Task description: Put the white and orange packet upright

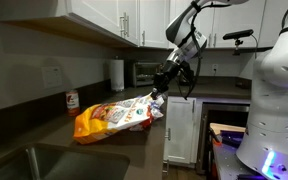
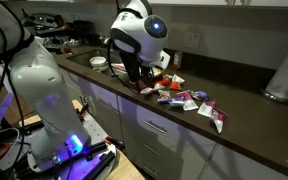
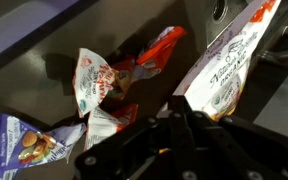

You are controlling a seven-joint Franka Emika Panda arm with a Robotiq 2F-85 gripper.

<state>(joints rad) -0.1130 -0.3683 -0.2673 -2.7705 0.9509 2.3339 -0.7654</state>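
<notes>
One big bag hangs from my tool [image 1: 160,94]. It is the white and orange packet [image 1: 112,118]. My tool is pinched shut on one end of it, and that end is lifted up off the dark surface [image 1: 34,128]. The other end, the orange one, rests on the surface, down and away from my tool. So the packet is slanted, not lying flat and not standing up. It stretches out from my tool toward the sink [image 1: 39,160].

In the wrist view my tool [image 3: 179,138] is the dark shape at the bottom, and I cannot see its tips well there. The packet [image 3: 229,70] rises just beside it, up and off to one side. Its white front and orange edge are showing.

Some small packs [image 2: 189,99] lie spread on the surface, a little way out from my tool. In the wrist view a white and red pack [image 3: 92,82] is out in front of my tool. An orange pack [image 3: 156,48] is farther out. A purple pack [image 3: 24,145] is off to the side.

A paper towel roll [image 1: 116,73] stands by the wall, beyond the packet.
</notes>
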